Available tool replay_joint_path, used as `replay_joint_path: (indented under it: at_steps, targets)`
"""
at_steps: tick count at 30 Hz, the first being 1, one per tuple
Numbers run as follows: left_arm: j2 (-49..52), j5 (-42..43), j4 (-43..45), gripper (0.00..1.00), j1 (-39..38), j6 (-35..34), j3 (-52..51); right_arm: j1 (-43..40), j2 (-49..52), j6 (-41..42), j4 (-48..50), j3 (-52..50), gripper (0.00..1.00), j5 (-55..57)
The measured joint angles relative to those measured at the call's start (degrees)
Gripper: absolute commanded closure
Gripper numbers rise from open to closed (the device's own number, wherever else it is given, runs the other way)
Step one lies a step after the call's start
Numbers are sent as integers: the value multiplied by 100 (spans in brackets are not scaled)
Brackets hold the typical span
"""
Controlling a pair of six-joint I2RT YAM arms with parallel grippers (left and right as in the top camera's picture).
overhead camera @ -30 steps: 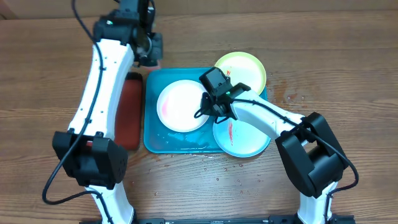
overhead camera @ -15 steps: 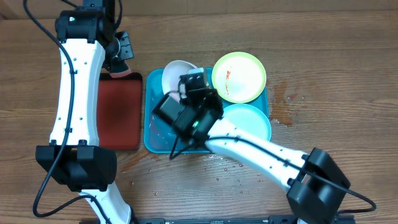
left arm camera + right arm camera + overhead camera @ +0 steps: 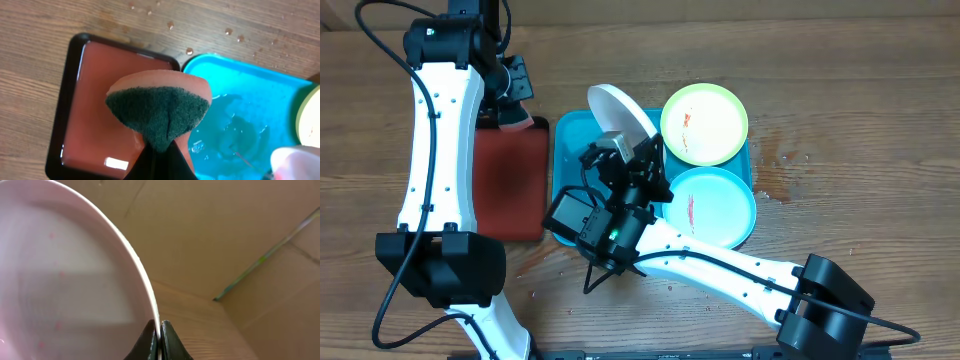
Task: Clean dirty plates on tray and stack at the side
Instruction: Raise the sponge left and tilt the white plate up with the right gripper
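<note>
MOVED: white plate (image 3: 618, 112) now tipped on edge at 12 o'clock of tray (image 3: 565, 160) | RIGHT: right gripper (image 3: 160, 332) pinches its rim | LEFT: left gripper (image 3: 161, 152) clamps sponge (image 3: 160, 112) over red tray (image 3: 510, 185), 9 o'clock | STEP: holding up first plate | NEXT: lower plate and let go

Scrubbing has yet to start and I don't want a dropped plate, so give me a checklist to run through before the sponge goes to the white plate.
1. Plate grip: right gripper shut on the white plate rim: ok.
2. Sponge grip: left gripper shut on the sponge, scouring side showing: ok.
3. Plate lifted and tilted over the blue tray: ok.
4. Sponge touching plate: not ok; it hangs over the red tray.
5. Path: green plate and cyan plate lie flat, away from the sponge: ok.
6. Where its smears sit: cannot tell.
</note>
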Motion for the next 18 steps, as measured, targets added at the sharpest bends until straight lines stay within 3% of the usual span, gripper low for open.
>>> replay_joint_path:
  at_steps: [9,18]
  targets:
    - [0,79,-162,96,0,-39,0,-7,-2,13,-125,0,96,-291]
    - [0,81,-181,96,0,-39,0,-420,-348,442,-356,0,96,-2769]
